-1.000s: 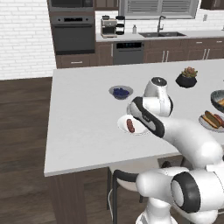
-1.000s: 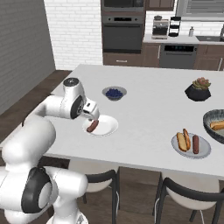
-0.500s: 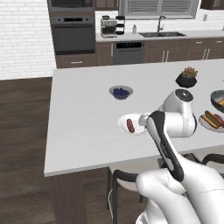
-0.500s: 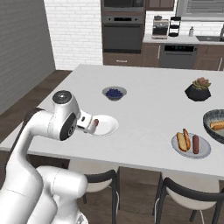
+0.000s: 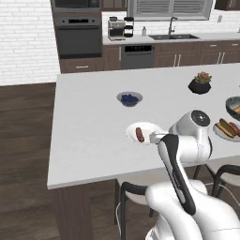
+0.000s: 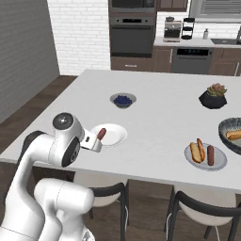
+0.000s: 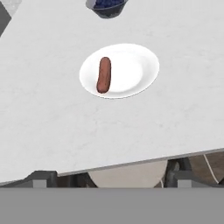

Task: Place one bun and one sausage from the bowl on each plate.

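Observation:
A white plate (image 7: 135, 65) near the counter's front edge carries one brown sausage (image 7: 104, 75) on its left half; the same plate (image 5: 150, 129) and sausage (image 5: 139, 134) show in the left base view. My gripper (image 7: 109, 178) is open and holds nothing, hanging back over the counter's near edge and facing that plate; its hand (image 6: 94, 142) sits just short of the plate (image 6: 115, 134). Far to the right, a second plate (image 6: 221, 162) holds a bun (image 6: 195, 150) and a sausage (image 6: 210, 154). The dark bowl (image 6: 225, 128) lies behind it at the frame's edge, with a bun (image 6: 234, 135) inside.
A small grey bowl of blueberries (image 6: 123, 100) sits behind the near plate. A black plant pot (image 6: 215, 96) stands at the back right. Dark chairs (image 6: 202, 209) are tucked under the counter's front edge. Oven and cabinets line the far wall.
My gripper has drawn back from over the near plate to the counter's front edge, still open. The sausage stays lying on the plate.

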Controlling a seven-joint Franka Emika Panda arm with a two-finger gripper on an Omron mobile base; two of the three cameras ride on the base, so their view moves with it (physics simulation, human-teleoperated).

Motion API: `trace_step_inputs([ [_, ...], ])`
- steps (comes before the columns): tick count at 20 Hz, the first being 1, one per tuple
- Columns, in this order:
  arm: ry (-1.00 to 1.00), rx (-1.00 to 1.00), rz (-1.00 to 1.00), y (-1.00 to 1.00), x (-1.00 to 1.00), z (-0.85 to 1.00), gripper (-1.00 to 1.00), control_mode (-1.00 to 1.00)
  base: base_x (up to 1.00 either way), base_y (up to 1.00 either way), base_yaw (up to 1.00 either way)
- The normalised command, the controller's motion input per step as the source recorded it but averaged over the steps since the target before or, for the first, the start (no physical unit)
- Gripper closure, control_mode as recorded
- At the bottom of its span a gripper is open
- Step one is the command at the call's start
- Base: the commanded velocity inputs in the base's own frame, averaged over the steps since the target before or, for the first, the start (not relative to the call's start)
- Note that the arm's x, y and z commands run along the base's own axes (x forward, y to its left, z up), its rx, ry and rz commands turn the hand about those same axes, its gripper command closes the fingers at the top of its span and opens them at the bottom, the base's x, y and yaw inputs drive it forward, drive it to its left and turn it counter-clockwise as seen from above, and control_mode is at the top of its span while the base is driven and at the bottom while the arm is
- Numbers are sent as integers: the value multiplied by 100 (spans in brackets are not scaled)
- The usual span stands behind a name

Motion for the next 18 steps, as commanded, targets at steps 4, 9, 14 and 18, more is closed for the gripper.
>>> trace_step_inputs([
  [4, 0, 0, 0, -8, -1, 0, -100, 100, -6, -39, 0],
  [9, 0, 0, 0, 0, 0, 0, -100, 100, -6, -100, 0],
  [14, 0, 0, 0, 0, 0, 0, -100, 100, 0, -100, -4],
  [18, 0, 0, 0, 0, 0, 0, -100, 100, 6, -100, -12],
])
